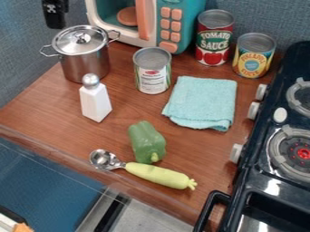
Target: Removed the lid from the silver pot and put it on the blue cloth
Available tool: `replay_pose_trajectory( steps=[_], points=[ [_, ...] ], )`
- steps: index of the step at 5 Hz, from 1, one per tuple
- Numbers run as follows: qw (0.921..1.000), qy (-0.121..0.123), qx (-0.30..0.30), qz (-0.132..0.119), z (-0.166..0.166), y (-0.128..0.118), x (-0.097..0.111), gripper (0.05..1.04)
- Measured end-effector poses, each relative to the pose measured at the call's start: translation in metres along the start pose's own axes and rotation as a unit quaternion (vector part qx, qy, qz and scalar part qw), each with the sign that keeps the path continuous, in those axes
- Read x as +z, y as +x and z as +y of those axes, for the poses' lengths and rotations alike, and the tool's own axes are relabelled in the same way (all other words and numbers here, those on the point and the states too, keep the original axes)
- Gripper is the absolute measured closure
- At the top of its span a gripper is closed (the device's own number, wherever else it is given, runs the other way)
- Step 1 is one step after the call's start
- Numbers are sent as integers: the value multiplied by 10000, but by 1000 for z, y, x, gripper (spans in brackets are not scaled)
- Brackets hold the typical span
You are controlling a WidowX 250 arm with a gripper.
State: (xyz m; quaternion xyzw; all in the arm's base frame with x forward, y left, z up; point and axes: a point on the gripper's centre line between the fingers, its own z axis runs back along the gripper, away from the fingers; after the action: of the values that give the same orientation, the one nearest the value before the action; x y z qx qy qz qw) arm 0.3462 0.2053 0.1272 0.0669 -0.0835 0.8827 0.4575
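Observation:
Part of the black gripper (55,14) hangs at the top left edge of the camera view, above and slightly left of the silver pot. The silver pot (86,66) stands at the back left of the wooden counter, a handle on each side. Its shiny metal lid (80,40) with a small knob rests on top of it. To the right, the folded light blue cloth (202,102) lies flat on the counter, with nothing on it.
Cans (152,74) stand behind the cloth and between it and the pot. A white shaker (95,99) is just in front of the pot. Nearer are a green pepper (146,140) and a spoon (158,175); a toy microwave (167,22) is behind, a stove (278,149) right.

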Motion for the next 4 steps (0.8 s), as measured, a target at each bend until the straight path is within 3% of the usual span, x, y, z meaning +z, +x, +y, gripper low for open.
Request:
replay_pose_trajectory(
  steps=[2,4],
  points=[
    [9999,14,130,-109,-15,-22,-14,83],
    [9994,41,255,-211,-18,-29,-27,83]
  ],
)
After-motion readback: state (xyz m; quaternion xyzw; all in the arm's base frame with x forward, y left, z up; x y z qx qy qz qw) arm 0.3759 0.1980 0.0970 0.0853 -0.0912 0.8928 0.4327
